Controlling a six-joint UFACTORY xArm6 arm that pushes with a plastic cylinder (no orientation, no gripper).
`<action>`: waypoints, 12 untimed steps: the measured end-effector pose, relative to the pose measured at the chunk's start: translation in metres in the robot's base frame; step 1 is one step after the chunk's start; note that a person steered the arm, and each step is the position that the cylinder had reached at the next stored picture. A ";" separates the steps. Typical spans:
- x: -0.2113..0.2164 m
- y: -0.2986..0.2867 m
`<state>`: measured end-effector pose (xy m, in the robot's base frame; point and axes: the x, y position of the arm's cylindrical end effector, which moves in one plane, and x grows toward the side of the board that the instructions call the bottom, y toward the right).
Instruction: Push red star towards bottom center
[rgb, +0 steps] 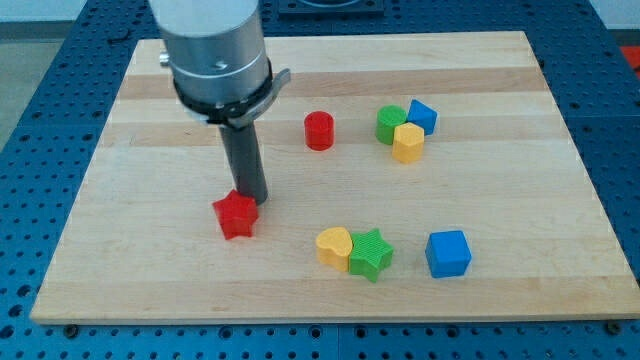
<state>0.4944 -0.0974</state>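
So my tip (253, 197) was touching the red star (236, 215) at its upper right edge. No jaws on this rig, just the rod. The red star sat left of the yellow heart (333, 245) and green star (371, 254), which were touching. The blue cube (448, 253) was farther right, and the red cylinder (319, 131) was above and right of the star.

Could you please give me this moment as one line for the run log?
task: red star to bottom center | my tip at red star upper-right edge | star left of center | yellow heart, green star right of it
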 end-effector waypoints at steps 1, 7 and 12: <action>0.009 -0.006; 0.040 -0.034; 0.040 -0.006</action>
<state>0.5343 -0.1037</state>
